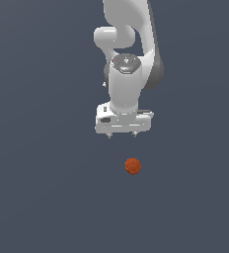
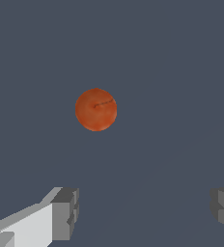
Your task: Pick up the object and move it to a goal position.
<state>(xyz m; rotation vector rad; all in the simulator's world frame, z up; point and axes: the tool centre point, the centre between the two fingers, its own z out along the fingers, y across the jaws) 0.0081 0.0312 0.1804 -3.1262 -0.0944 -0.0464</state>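
Observation:
A small orange-red ball (image 1: 133, 166) lies on the flat dark grey surface. My white gripper (image 1: 122, 135) hangs above it and a little to the exterior view's left, not touching it. In the wrist view the ball (image 2: 96, 109) lies clear ahead of the two grey fingertips (image 2: 65, 212), which stand wide apart with nothing between them. The gripper (image 2: 144, 210) is open and empty.
The white arm (image 1: 129, 54) rises behind the gripper toward the top of the exterior view. The dark grey surface (image 1: 42, 188) spreads all around the ball with no other object in view.

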